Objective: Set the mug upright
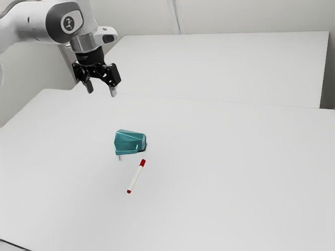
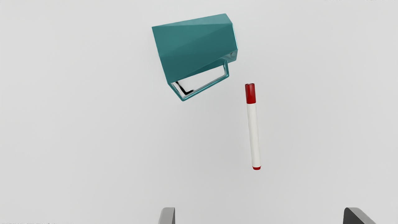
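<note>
High above the white table, the black gripper (image 1: 101, 91) stands open and holds nothing, toward the exterior view's upper left. A teal faceted mug (image 1: 130, 142) lies on its side on the table, below the gripper's height and apart from it. From the hand's camera, the mug (image 2: 196, 46) shows its side wall and its angular handle, and the inside of the mug is hidden. In the wrist view the tips of the gripper (image 2: 259, 216) are spread wide, with bare table between them.
A white marker with red ends (image 1: 136, 177) lies near the mug on the table (image 1: 235, 178), not touching it. Another white surface (image 1: 220, 68) stands behind the table, and a dark cable (image 1: 14, 244) runs at the exterior view's lower left corner.
</note>
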`<state>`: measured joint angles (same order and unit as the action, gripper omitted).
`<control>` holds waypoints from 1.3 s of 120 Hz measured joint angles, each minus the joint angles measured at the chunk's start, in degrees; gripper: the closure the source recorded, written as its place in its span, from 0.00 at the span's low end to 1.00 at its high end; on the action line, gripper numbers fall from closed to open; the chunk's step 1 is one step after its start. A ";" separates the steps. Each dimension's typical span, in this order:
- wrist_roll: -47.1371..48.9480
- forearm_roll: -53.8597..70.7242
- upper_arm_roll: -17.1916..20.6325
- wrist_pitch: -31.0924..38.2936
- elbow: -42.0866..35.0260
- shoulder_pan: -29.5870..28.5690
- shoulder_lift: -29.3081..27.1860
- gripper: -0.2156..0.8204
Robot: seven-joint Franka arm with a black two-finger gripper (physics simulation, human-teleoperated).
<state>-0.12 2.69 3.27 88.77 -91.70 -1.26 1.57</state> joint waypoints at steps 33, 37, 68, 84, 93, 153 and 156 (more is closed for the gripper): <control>1.62 0.04 0.02 0.08 -0.72 -0.10 -0.41 0.22; 1.77 0.02 -0.07 0.39 -1.59 -0.06 -0.90 0.22; 1.96 -3.08 -1.22 6.01 -8.68 -0.81 -4.39 0.22; 0.50 -7.75 -3.56 10.99 -13.78 -4.20 -5.59 0.22; -0.99 -11.09 -4.91 14.39 -17.82 -5.93 -5.67 0.22; -21.97 -40.95 -11.78 27.78 -30.29 -7.68 -4.87 0.23; -23.36 -42.98 -12.06 28.22 -31.16 -7.67 -4.76 0.22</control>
<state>-23.48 -40.29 -8.79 116.99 -122.86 -8.94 -3.19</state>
